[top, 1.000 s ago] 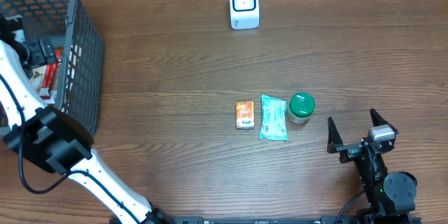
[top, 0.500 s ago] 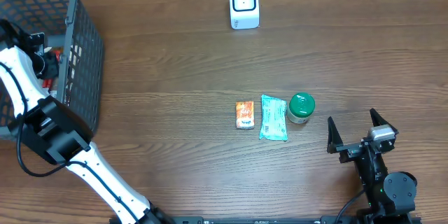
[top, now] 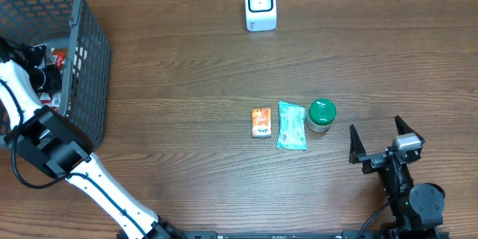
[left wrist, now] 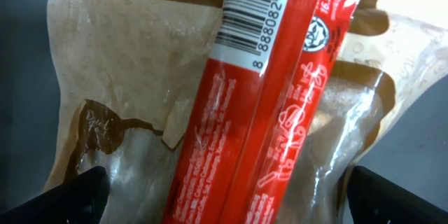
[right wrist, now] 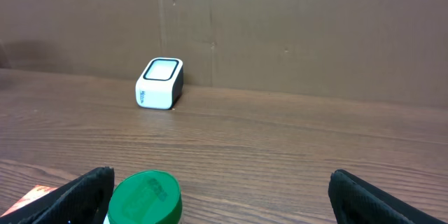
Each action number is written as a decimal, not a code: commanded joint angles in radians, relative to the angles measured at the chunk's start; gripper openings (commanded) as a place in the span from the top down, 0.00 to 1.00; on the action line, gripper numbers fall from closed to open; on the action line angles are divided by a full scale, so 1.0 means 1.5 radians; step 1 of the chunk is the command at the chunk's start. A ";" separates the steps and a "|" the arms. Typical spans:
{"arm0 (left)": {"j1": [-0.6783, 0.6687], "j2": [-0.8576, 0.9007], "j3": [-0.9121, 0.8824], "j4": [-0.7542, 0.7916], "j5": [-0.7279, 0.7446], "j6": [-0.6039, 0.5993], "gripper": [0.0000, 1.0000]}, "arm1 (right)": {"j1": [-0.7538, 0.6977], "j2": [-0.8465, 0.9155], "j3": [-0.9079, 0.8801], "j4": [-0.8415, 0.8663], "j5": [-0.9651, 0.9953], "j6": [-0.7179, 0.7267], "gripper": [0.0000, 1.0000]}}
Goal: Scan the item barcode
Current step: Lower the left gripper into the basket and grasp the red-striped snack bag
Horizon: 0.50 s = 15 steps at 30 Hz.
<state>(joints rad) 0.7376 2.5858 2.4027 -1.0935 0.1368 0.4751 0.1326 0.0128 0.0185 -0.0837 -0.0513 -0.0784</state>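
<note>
Your left gripper [left wrist: 234,196] hangs wide open and empty inside the basket [top: 89,52], over a red packet [left wrist: 273,98] lying barcode-up on a brown-and-clear bag [left wrist: 119,77], while your right gripper [top: 376,130], equally spread and holding nothing, sits well apart from the scanner [top: 261,5].

Arms well apart, both grippers spread wide.
The left arm [top: 45,146] reaches from the near side out to the far left, its left gripper [left wrist: 227,192] pointing down with jaws wide. The right arm [top: 409,194] sits folded at the near right, right gripper [top: 381,140] level, jaws wide, holding nothing.
</note>
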 commanded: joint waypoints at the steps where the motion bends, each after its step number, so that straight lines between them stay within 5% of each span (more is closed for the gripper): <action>1: -0.002 0.053 -0.008 -0.012 0.017 0.013 0.08 | 0.000 -0.005 -0.007 0.002 0.004 -0.001 0.00; 7: -0.002 0.052 -0.008 -0.021 0.009 0.013 0.58 | 0.000 -0.005 -0.007 0.002 0.004 -0.001 0.00; 11: -0.003 0.051 -0.008 -0.026 0.009 0.010 0.78 | 0.000 -0.005 -0.007 0.002 0.004 -0.001 0.00; 15: -0.008 0.038 -0.007 -0.024 0.013 -0.008 0.87 | 0.000 -0.005 -0.007 0.002 0.004 -0.001 0.00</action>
<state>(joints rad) 0.7349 2.5870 2.4134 -1.1107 0.1463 0.4931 0.1326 0.0128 0.0185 -0.0837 -0.0513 -0.0784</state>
